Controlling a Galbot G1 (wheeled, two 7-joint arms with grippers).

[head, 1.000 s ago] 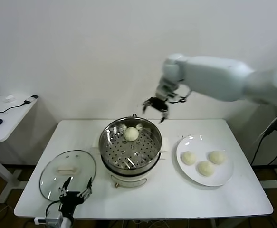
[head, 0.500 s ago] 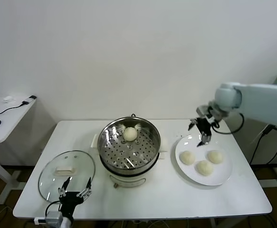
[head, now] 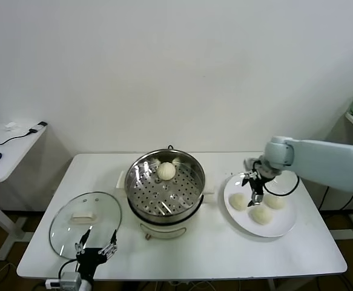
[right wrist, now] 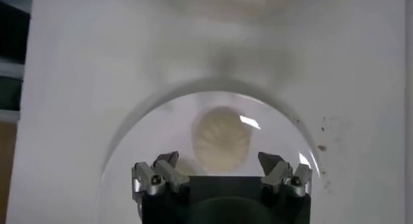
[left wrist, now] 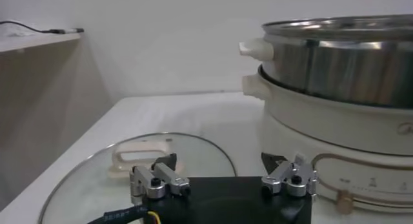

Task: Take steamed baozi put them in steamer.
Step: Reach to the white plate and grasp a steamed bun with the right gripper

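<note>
I see the right gripper [head: 252, 189], fingers wide, over a bun [head: 239, 202] on the plate [head: 282, 227]; left gripper [head: 95, 247] waits, fingers wide, near the lid [head: 73, 219]

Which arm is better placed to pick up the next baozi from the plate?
Right. The right gripper hangs open just above the three baozi on the plate. The left gripper sits low by the glass lid, on the far side of the steamer.

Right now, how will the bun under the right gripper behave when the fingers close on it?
The bun looks pleated and domed, so it is probably soft and may dent under a firm squeeze. It seems light for its size. It lies free on the plate under the open right gripper, so an off-centre touch could roll it.
</note>
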